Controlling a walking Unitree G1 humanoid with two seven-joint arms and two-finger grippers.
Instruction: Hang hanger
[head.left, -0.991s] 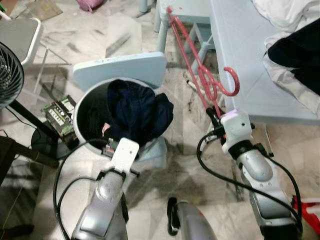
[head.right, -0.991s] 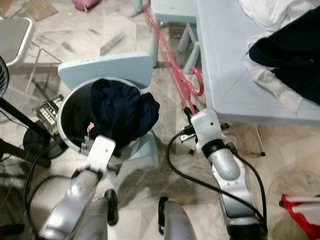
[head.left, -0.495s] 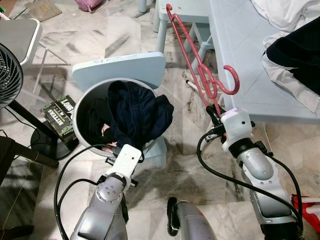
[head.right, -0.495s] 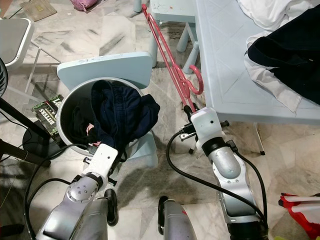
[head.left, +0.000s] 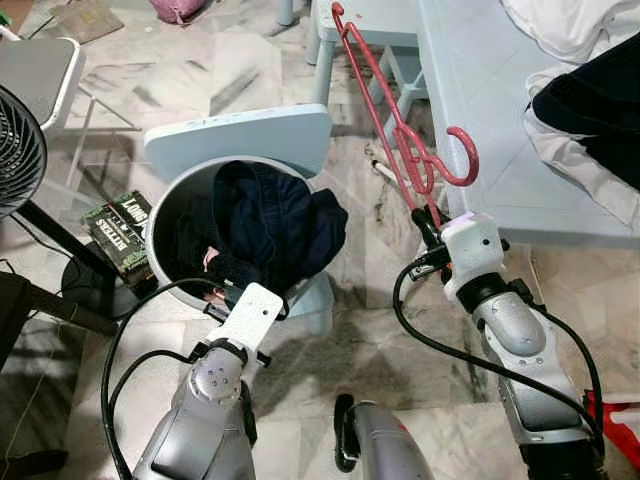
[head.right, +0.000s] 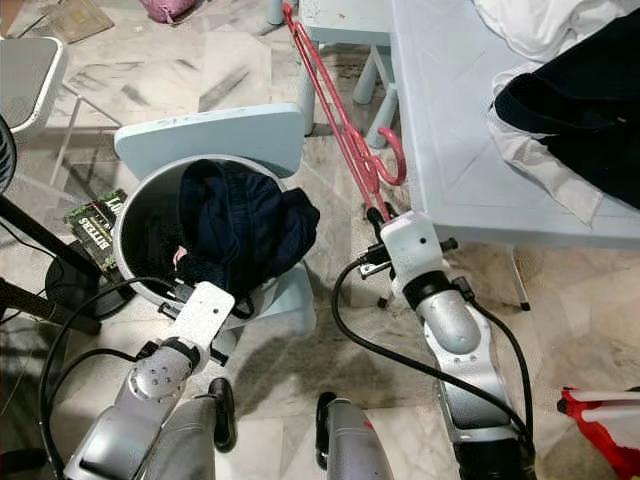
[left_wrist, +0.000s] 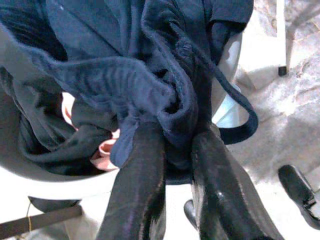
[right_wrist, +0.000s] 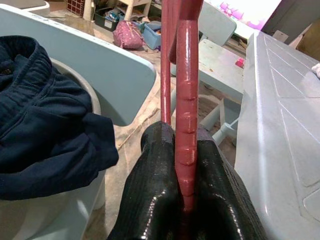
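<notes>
Readable print: a green and black box (head.left: 117, 228) on the marble floor (head.left: 240, 70) beside the basket carries white lettering, too small and skewed to read with certainty. Task item: red plastic hanger (head.left: 390, 125), held upright and tilted, its hook (head.left: 462, 160) curling beside the edge of the pale blue table (head.left: 480, 100); its lower end is clamped between the fingers of the right gripper (right_wrist: 186, 165), which stands just off the table's corner. Left gripper (left_wrist: 172, 150): fingers pinched on a fold of the dark navy garment (head.left: 275, 220) at the near rim of the round grey basket (head.left: 160, 215). The garment is heaped in the basket and spills over its right rim; a pink scrap (head.left: 210, 260) shows beneath it. Surroundings: a pale blue chair back (head.left: 240, 135) directly behind the basket; a small blue stool (head.left: 370, 20) behind the hanger; black and white clothes (head.left: 590, 90) piled on the table; a black fan (head.left: 20, 150) at far left; a grey chair seat (head.left: 35, 70) beyond it; a red item (head.left: 620, 415) on the floor at lower right.
</notes>
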